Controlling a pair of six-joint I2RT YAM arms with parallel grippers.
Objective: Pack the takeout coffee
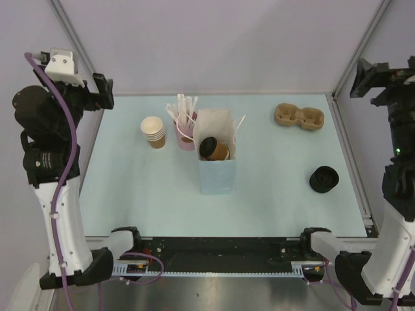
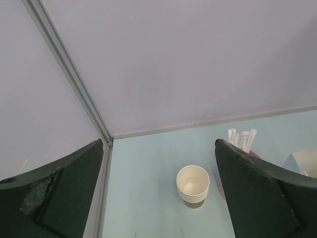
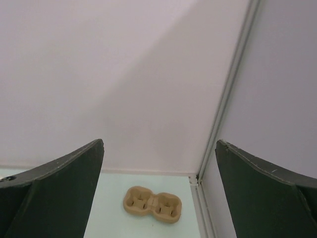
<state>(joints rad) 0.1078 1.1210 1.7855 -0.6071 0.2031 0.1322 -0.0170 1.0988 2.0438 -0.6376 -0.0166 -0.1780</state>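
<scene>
Takeout coffee (image 1: 211,149) half-hidden inside paper bag (image 1: 216,173); left tool (image 2: 158,148) and right tool (image 3: 159,146) both apart, empty.

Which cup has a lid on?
The kraft-brown takeout coffee cup inside the paper bag, wearing a black lid; the stacked tan cups and the pink cup of straws are open-topped.

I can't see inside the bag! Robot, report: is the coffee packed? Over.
Left gripper, right gripper open, empty, raised at the sides. Takeout coffee tilted inside paper bag. Nothing blocking the bag mouth.
</scene>
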